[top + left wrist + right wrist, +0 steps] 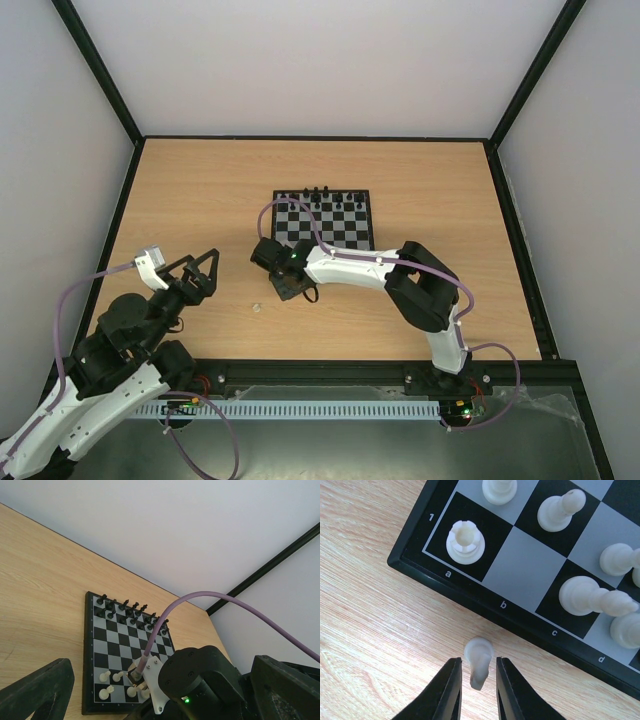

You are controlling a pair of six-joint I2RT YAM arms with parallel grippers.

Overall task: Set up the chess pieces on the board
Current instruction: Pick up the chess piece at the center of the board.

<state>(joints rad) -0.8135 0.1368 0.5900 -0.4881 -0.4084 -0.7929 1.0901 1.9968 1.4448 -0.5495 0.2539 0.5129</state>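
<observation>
Right gripper [478,661] straddles 1 whitish chess piece [479,655] just off the board [527,624] — fingers close on either side, but I cannot tell whether they pinch it. Ahead of the fingertips the rim reads "1", "a", "b", "c", "d"; a rook [465,541] stands on a1. Left gripper [203,264] — spread wide, empty.

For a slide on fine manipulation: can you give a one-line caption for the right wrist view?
Right gripper brackets a white piece just off the board edge below empty b1; rook on a1.
</observation>
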